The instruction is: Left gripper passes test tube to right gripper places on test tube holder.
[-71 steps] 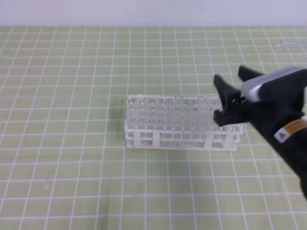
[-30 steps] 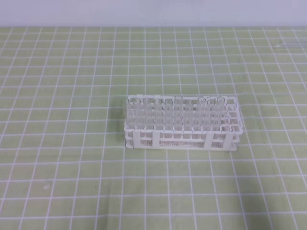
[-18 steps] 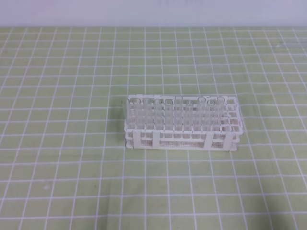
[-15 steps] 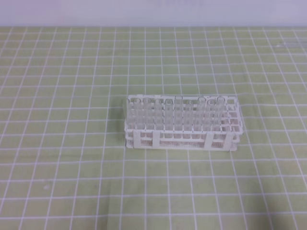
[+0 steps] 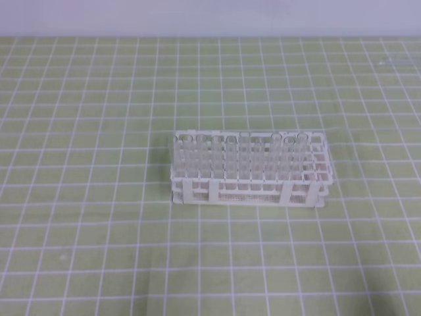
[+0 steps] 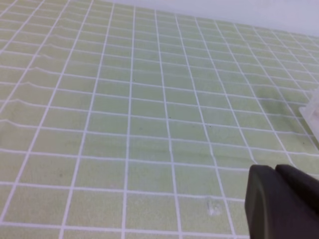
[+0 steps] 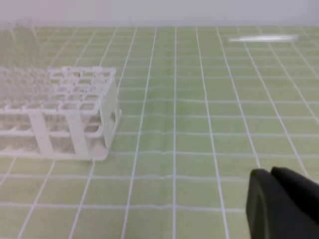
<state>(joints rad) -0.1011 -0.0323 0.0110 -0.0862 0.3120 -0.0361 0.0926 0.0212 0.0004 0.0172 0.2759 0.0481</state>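
judging by the layout, the task is looking finished or nearly so: the test tube holder (image 5: 248,170) is standing mid-mat with clear tubes upright along its far row, and which one is the test tube i cannot tell. the left gripper (image 6: 284,201) and right gripper (image 7: 284,201) are both sitting closed and empty, well apart from the rack.

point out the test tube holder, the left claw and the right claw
test tube holder (image 5: 248,192): exterior high view, on its white front wall.
left claw (image 6: 275,172): left wrist view, at the tips of its shut black fingers.
right claw (image 7: 271,174): right wrist view, at the tips of its shut black fingers.
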